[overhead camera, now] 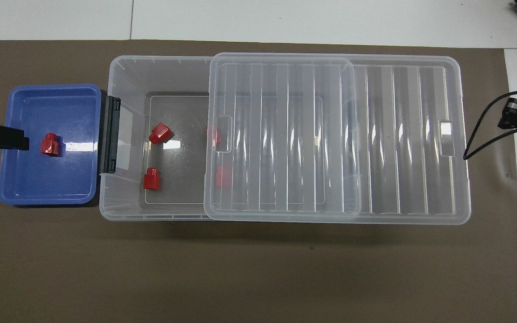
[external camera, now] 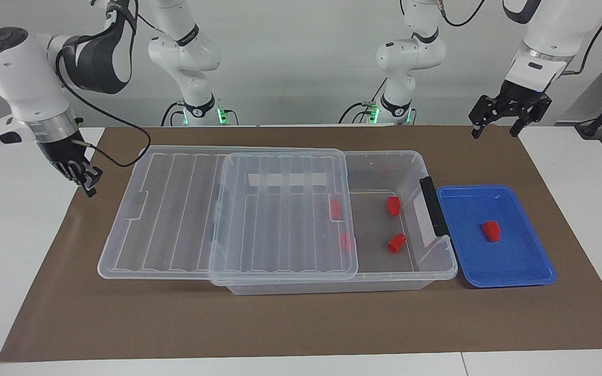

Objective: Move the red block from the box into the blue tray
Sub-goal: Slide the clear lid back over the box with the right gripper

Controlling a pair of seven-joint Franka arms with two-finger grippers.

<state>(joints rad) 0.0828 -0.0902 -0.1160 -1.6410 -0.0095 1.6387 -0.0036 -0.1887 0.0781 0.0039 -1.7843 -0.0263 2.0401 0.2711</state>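
A small bright red plastic block (external camera: 490, 231) lies in the shallow blue plastic tray (external camera: 520, 271) at the left arm's end of the worktop (external camera: 301, 324). The large clear plastic box (external camera: 384, 279), lid (external camera: 175, 224) slid aside, holds 4 more. The left gripper (external camera: 497, 121), jaws released, hangs over that end. The right gripper (external camera: 85, 180) is over the other end; its jaws I cannot tell.

A brown mat (external camera: 290, 324) covered most of a white table (external camera: 13, 250), beneath everything else.

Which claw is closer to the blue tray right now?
Left. The left claw is over the mat beside the blue tray; the right claw is at the lid's end.
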